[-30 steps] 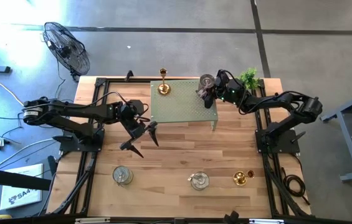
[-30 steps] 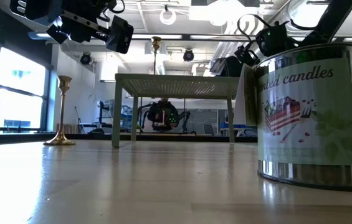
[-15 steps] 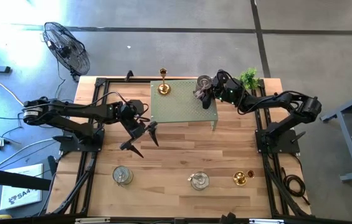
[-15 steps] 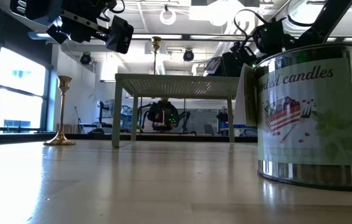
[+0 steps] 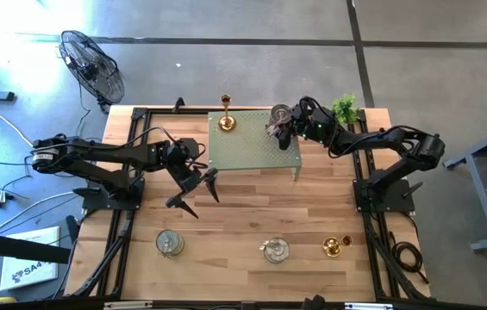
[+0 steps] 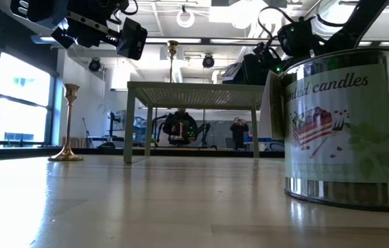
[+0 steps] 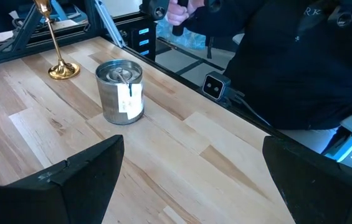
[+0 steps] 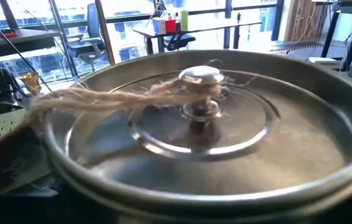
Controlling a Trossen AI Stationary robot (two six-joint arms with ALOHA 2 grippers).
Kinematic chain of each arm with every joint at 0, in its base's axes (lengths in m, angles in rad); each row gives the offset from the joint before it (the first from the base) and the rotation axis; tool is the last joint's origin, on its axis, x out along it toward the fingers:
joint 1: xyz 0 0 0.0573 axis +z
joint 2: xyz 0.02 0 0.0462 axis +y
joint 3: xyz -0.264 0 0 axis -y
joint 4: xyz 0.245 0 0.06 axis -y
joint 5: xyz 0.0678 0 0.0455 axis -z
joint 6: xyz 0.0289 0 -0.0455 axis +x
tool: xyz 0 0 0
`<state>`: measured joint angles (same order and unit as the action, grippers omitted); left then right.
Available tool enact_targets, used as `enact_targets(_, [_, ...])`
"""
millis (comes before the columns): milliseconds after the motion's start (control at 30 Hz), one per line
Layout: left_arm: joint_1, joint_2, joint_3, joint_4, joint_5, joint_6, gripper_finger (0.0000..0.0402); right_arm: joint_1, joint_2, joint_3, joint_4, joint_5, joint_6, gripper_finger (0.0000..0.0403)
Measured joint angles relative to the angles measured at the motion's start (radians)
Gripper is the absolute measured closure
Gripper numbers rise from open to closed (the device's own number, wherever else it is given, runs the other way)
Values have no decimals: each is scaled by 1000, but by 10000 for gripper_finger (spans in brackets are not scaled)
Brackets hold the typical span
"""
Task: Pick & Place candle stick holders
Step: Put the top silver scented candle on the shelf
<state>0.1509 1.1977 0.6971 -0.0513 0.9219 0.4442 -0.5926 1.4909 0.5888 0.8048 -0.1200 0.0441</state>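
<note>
My right gripper (image 5: 284, 123) is shut on a squat silvery holder (image 5: 279, 114) over the far right corner of a small green perforated stand (image 5: 254, 148). In the right wrist view the holder's lid and knob (image 8: 200, 78) fill the picture. A gold holder (image 5: 226, 120) stands by its round base on the stand's far left part. Two more silvery holders (image 5: 170, 244) (image 5: 276, 250) and a gold holder (image 5: 335, 247) stand on the near table. My left gripper (image 5: 195, 184) is open and empty, above the table left of the stand. My right gripper holds the silvery holder by its side wall (image 5: 283, 120), coming from the table's right and slanting down. The holder stays upright, lid up. The holder itself hides the fingers in the wrist view. Whether its bottom touches the stand I cannot tell.
A small green plant (image 5: 344, 107) stands at the far right corner, close behind my right arm. A person in dark clothing (image 7: 288, 68) stands at the table's near edge. In the low view one silvery holder (image 6: 342, 124) stands close to the camera.
My right gripper has carried the silvery holder toward the table's left edge and slightly up. The holder has stayed upright.
</note>
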Motion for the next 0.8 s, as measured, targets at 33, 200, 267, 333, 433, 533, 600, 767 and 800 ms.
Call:
enact_targets(33, [0,0,0,0,0,0,25,0,-4,0,-1,0,0,22])
enact_targets(200, [0,0,0,0,0,0,25,0,-56,0,2,-5,0,24])
enact_targets(267, [0,0,0,0,0,0,25,0,-81,0,0,-6,0,24])
enact_targets(333, [0,0,0,0,-6,0,25,1,-106,0,-5,-7,0,23])
enact_targets(433, [0,0,0,0,-21,0,25,8,-141,0,-15,-5,-16,22])
enact_targets(533, [0,0,0,0,-23,0,25,21,-169,0,-17,-2,-25,24])
enact_targets(600, [0,0,0,0,-23,0,25,27,-188,0,-21,-2,-27,25])
enact_targets(767, [0,0,0,0,-24,-4,25,44,-225,0,-39,8,-50,22])
enact_targets(800, [0,0,0,0,-24,-4,25,49,-236,0,-40,11,-56,22])
